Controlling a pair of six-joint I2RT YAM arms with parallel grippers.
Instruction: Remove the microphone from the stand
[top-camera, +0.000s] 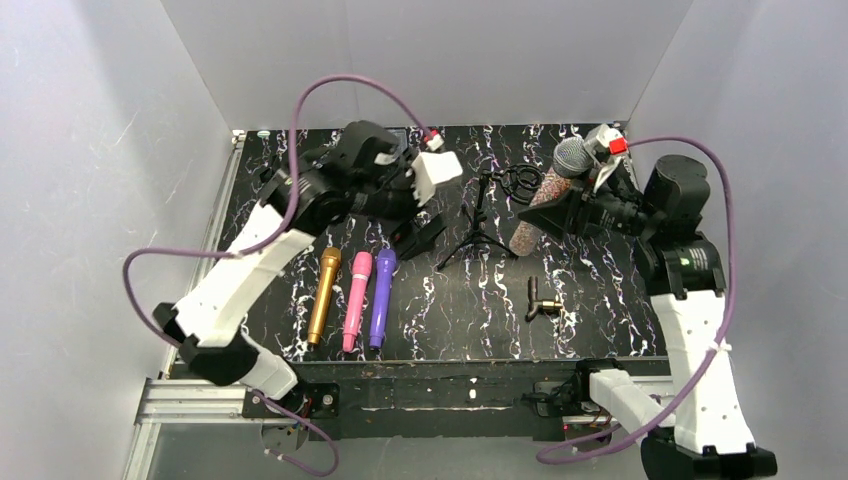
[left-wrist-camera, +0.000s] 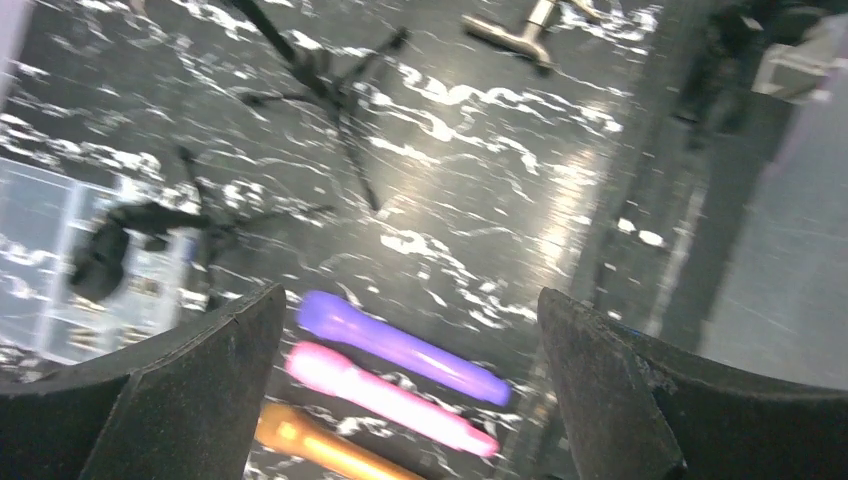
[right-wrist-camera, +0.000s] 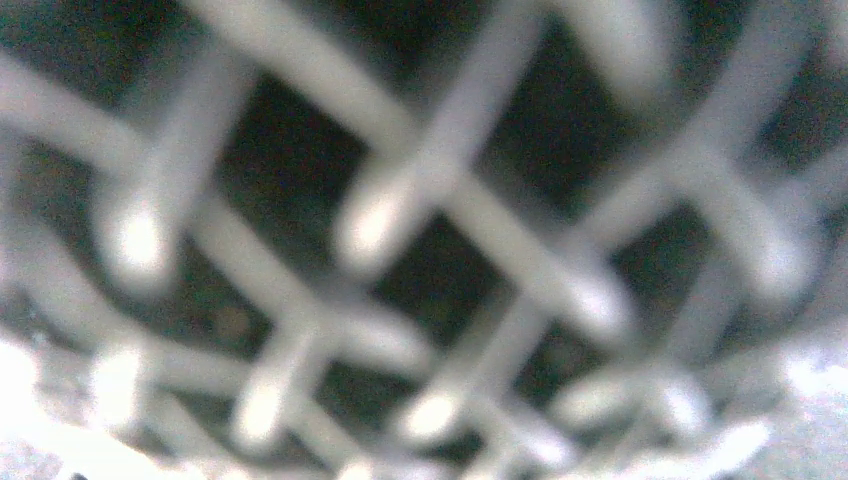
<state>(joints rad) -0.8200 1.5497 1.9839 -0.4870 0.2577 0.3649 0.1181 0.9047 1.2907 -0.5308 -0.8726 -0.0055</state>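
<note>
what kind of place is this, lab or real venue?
Probably a lab test cell: plain white enclosure walls, aluminium frame rail under a marbled table, three microphones lined up as props.

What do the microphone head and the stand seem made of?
The microphone head looks like woven metal mesh, silvery and shiny: bright crossing wires fill the right wrist view. The stand: thin black tubing, matte, probably painted metal, maybe plastic.

Mics, qty 4: gold mic (top-camera: 323, 297), pink mic (top-camera: 356, 300), purple mic (top-camera: 381, 297), glitter mic (top-camera: 527, 235); tripod stand (top-camera: 477, 228), qty 1; loose clip (top-camera: 541, 300), qty 1.
</note>
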